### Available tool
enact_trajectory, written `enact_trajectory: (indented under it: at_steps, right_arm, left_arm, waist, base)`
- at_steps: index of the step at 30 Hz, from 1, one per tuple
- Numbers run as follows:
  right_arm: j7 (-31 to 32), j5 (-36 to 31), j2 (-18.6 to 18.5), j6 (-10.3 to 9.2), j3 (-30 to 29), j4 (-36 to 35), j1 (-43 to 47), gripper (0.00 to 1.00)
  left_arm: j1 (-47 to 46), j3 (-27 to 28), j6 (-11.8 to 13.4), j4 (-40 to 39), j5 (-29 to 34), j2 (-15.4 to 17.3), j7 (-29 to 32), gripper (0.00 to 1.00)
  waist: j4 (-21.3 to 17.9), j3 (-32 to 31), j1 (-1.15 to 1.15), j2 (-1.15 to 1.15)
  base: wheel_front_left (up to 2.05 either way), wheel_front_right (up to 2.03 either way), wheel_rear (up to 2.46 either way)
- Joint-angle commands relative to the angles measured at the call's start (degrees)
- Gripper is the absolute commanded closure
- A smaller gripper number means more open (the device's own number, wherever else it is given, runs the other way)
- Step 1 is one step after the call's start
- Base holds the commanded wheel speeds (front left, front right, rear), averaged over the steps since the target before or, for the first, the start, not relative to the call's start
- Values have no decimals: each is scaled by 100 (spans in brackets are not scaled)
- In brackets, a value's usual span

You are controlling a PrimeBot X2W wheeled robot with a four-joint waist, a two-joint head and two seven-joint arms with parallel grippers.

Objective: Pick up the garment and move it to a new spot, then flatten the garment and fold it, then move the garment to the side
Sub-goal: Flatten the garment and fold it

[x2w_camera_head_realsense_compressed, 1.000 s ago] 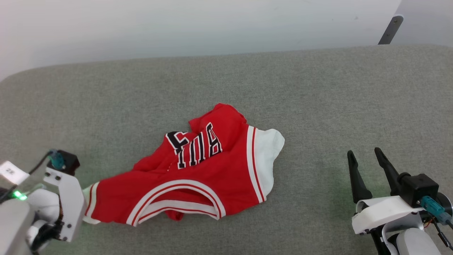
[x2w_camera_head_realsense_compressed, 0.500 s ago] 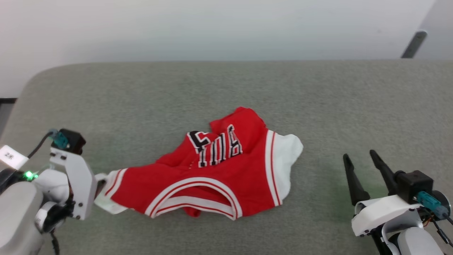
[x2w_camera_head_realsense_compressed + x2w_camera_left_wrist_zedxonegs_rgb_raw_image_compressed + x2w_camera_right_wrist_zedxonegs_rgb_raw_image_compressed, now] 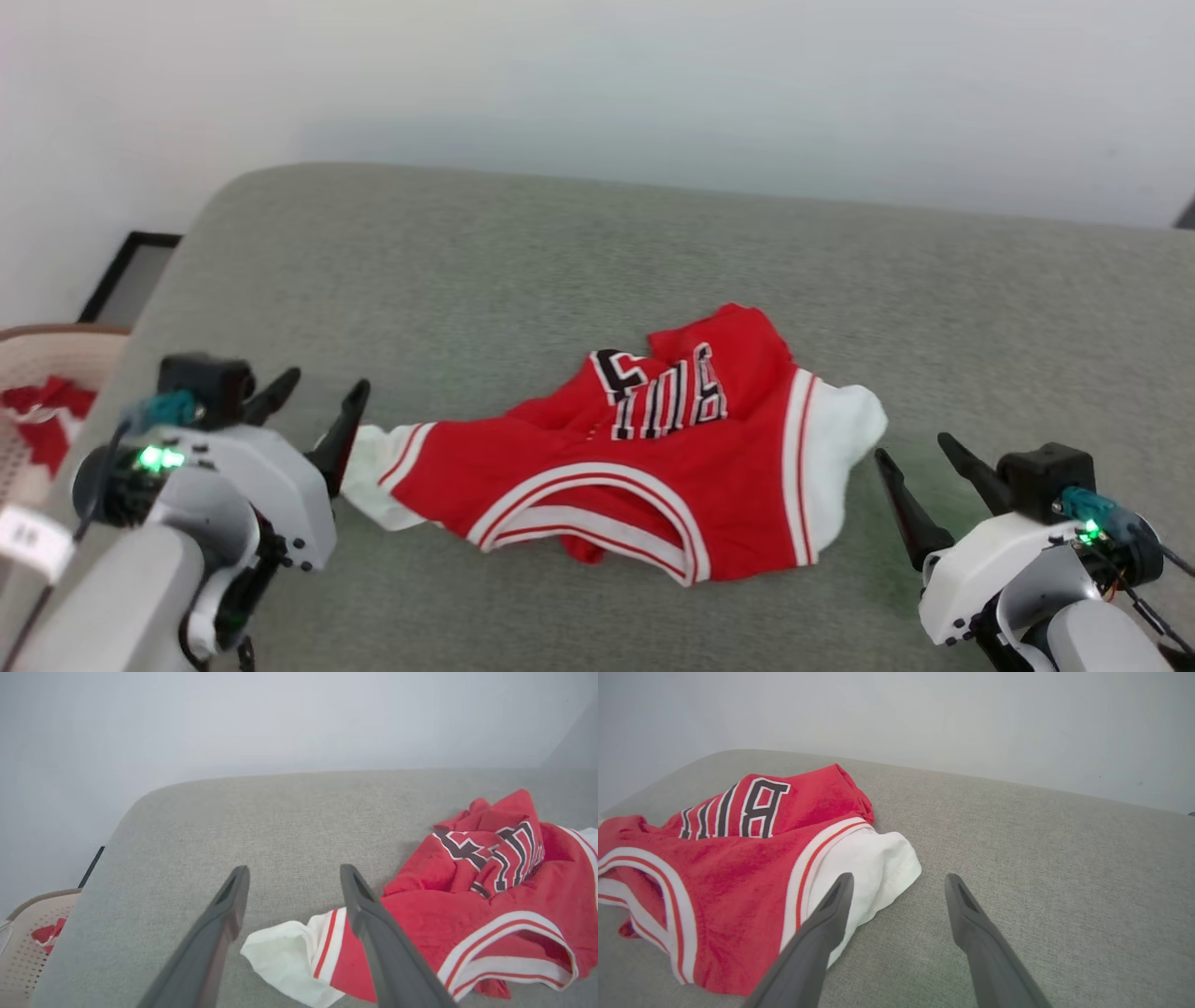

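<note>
While the garment [image 3: 597, 467] lies rumpled, left gripper [image 3: 327, 380] and right gripper [image 3: 911, 446] flank it, fingers [image 3: 341, 439] apart, empty

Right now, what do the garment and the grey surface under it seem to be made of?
The garment: soft knit cloth, matte with a slightly fuzzy nap; it slumps in loose folds, and the striped trim looks ribbed. The grey surface: woven, upholstery-like fabric, matte and flecked; its rounded corner hints at padding, though that is uncertain.
</note>
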Motion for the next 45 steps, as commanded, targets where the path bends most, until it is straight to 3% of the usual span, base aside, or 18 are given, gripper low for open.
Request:
enact_trajectory:
  at_steps: [1, 12, 26, 27, 28, 35, 45]
  right_arm:
    - [54, 61, -33, 3, 31, 23, -72, 0]
    - [1028, 324, -288, 3, -15, 512, -575, 0]
    - [2183, 679, -364, 3, 299, 1699, -1153, 0]
    - [2247, 657, -390, 3, 368, 1787, -1181, 66]
    - [2276, 640, -414, 2, 417, 1852, -1218, 100]
    - [2512, 842, -694, -2, 606, 1957, -1440, 100]
    - [2899, 1206, -1501, -1, 475, 1151, -1358, 100]
  left_arm:
    - [99, 49, 72, -34, 48, -31, -128, 0]
    - [813, 456, 408, -359, 88, -413, -1807, 0]
    - [765, 410, 174, 3, -45, -826, -2184, 0]
    - [756, 408, 155, 21, -57, -848, -2196, 0]
    - [746, 405, 148, 38, -60, -866, -2208, 0]
    - [780, 408, 55, 141, -22, -884, -2264, 0]
    - [1040, 496, 67, 70, -6, -736, -2306, 0]
  waist:
    - [177, -58, 0, 0]
    - [646, 128, 0, 0]
    - [1087, 426, 0, 0]
    - [1101, 431, 0, 0]
    - [1113, 434, 0, 0]
    - [1105, 345, 0, 0]
    - [823, 52, 0, 0]
  base:
    - [0, 0, 0]
    - [0, 0, 0]
    - [0, 0, 0]
    - [0, 0, 0]
    - [0, 0, 0]
    - [0, 0, 0]
    - [0, 0, 0]
